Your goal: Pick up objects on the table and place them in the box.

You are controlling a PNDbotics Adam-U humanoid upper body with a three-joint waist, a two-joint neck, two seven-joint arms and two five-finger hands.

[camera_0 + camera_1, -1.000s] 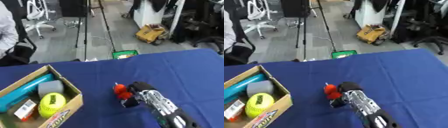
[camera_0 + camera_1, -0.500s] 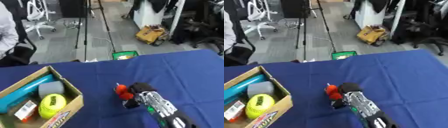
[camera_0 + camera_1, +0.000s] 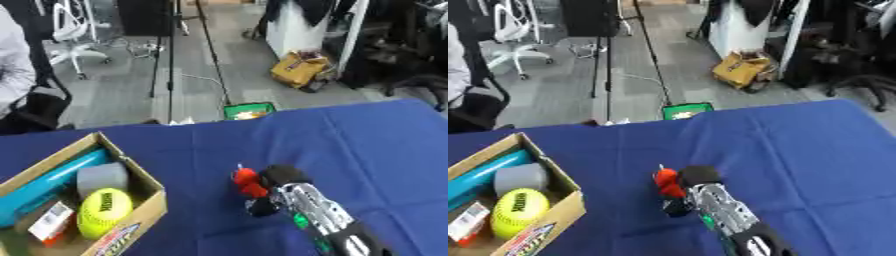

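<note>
Red, small, lumpy object (image 3: 246, 182) sits on the blue-covered bench (image 3: 367, 145), to the right of the open cardboard box (image 3: 140, 220). The robot's right hand (image 3: 282, 187) touches it from the right, fingers curled at it (whether they actually pinch it I cannot tell), presumably to lift it boxward. Its long axis runs roughly away from the robot.

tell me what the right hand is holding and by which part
The right hand is at a small red object on the blue table. Whether its fingers grip it, or where, cannot be told.
</note>
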